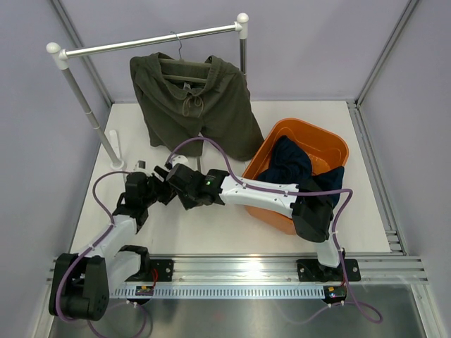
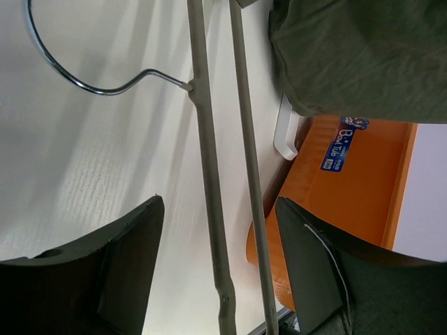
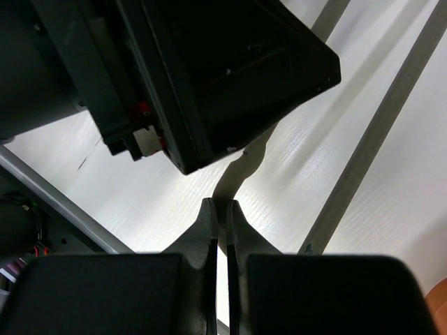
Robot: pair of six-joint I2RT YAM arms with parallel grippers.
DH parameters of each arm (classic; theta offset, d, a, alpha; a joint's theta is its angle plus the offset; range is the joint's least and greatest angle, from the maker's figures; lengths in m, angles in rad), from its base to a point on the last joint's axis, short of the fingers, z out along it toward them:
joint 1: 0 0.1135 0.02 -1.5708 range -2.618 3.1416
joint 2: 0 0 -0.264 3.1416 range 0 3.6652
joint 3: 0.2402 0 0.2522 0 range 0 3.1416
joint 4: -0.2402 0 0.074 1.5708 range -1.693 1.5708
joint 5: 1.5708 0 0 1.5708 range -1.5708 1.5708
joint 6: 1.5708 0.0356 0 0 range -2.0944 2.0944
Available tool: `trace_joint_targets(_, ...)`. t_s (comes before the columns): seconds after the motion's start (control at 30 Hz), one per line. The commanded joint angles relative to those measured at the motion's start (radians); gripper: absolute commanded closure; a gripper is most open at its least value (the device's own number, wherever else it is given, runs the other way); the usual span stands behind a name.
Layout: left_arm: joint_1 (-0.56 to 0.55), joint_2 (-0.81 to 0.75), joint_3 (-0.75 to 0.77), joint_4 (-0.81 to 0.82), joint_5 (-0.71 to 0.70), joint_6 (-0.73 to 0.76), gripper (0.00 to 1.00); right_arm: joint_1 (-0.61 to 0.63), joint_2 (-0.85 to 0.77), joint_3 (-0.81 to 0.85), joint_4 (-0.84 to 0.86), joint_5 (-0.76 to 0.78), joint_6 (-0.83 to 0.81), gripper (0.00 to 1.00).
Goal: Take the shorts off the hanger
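Olive-green fabric shorts (image 1: 194, 105) hang on a hanger (image 1: 184, 63), upper centre.
Orange plastic tub (image 1: 313, 130) at right holds dark blue clothing (image 1: 290, 160); left end effector (image 2: 218, 202) apart, right end effector (image 3: 220, 206) together.

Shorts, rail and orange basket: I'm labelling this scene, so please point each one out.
shorts (image 1: 220, 105), top external view, leg fabric beside the drawstring.
rail (image 1: 151, 40), top external view, middle of the bar.
orange basket (image 1: 317, 134), top external view, far rim.

One pair of shorts (image 1: 204, 116), two hangers (image 1: 184, 63), one clothes rail (image 1: 151, 41), one basket (image 1: 310, 132), two arms, left arm (image 1: 113, 232) and right arm (image 1: 261, 193)
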Motion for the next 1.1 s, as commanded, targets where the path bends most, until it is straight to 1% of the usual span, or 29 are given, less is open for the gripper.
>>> trace_joint_targets(0.0, -0.016, 0.031, -0.003, 0.127, -0.035, -0.036, 0.32, -0.008, 0.002, 0.059, -0.014, 0.053, 0.002, 1.0)
trace_joint_targets(0.2, -0.037, 0.079, -0.001, 0.187, -0.032, -0.046, 0.36, -0.014, -0.013, 0.047, -0.023, 0.05, -0.011, 1.0)
trace_joint_targets(0.43, -0.062, 0.161, 0.052, 0.181, 0.0, -0.002, 0.44, -0.014, -0.011, 0.053, -0.038, 0.041, -0.027, 1.0)
trace_joint_targets(0.53, -0.062, 0.178, 0.057, 0.183, 0.006, 0.007, 0.44, -0.014, -0.01, 0.061, -0.043, 0.037, -0.033, 1.0)
trace_joint_targets(0.63, -0.062, 0.21, 0.084, 0.193, 0.036, 0.027, 0.43, -0.014, -0.007, 0.068, -0.054, 0.032, -0.042, 1.0)
trace_joint_targets(0.77, -0.062, 0.279, 0.121, 0.224, 0.111, 0.041, 0.44, -0.014, -0.013, 0.07, -0.063, 0.026, -0.053, 1.0)
trace_joint_targets(0.87, -0.062, 0.316, 0.143, 0.239, 0.144, 0.043, 0.48, -0.014, -0.022, 0.067, -0.061, 0.024, -0.059, 1.0)
trace_joint_targets(0.93, -0.063, 0.319, 0.148, 0.238, 0.146, 0.043, 0.6, -0.014, -0.024, 0.068, -0.066, 0.026, -0.064, 1.0)
trace_joint_targets(0.97, -0.063, 0.313, 0.148, 0.235, 0.142, 0.043, 0.73, -0.014, -0.024, 0.068, -0.066, 0.021, -0.064, 1.0)
trace_joint_targets(1.0, -0.063, 0.306, 0.149, 0.218, 0.137, 0.047, 0.84, -0.014, -0.024, 0.068, -0.066, 0.018, -0.064, 1.0)
trace_joint_targets(1.03, -0.063, 0.284, 0.152, 0.201, 0.131, 0.053, 0.91, -0.012, -0.024, 0.07, -0.066, 0.015, -0.064, 1.0)
trace_joint_targets(1.07, -0.063, 0.269, 0.161, 0.18, 0.117, 0.066, 0.94, -0.014, -0.022, 0.067, -0.066, 0.004, -0.062, 1.0)
